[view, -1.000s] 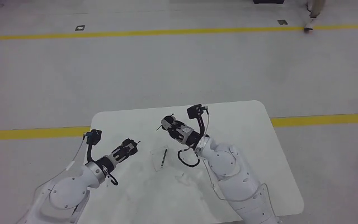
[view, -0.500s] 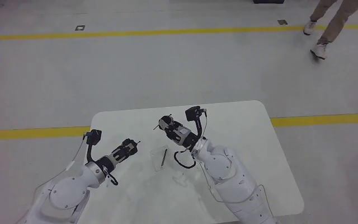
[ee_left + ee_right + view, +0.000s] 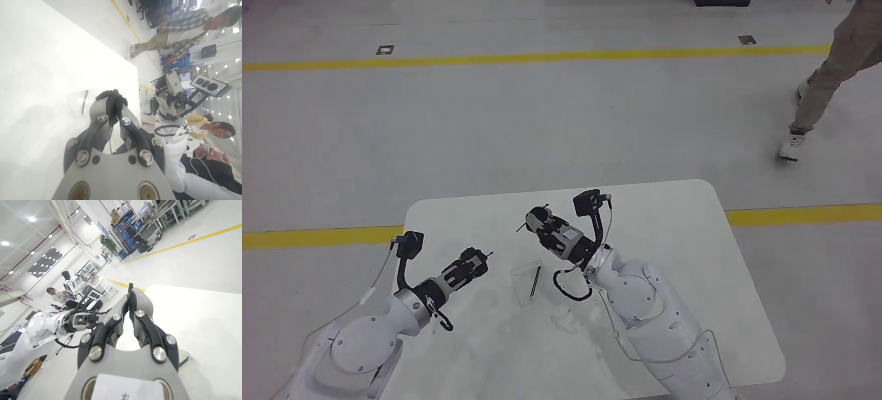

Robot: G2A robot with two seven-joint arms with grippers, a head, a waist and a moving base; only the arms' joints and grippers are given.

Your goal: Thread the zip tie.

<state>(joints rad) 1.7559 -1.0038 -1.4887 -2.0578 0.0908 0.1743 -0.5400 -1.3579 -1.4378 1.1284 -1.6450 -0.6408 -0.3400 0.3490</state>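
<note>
While both arms hang over the white table, each closed gripper holds a thin dark zip tie, and another lies flat on the tabletop. It is a thin dark strip resting on a clear plastic sheet, between the two grippers in the top view. The left wrist view shows the same strip on the sheet, just beyond the left fingertips.

The left gripper is on the robot's left side of the sheet, near it and above the table. Its fingers are pressed together, the dark pads meeting at the tip. A thin dark strand runs down from the closed fingers; I cannot tell what it is.

The right gripper sits farther from the robot than the sheet, raised off the table. Its fingers are closed pad to pad, with no gap visible. A small black tip pokes out past the pads; I cannot tell whether it is pad or part of the held zip tie.
</note>
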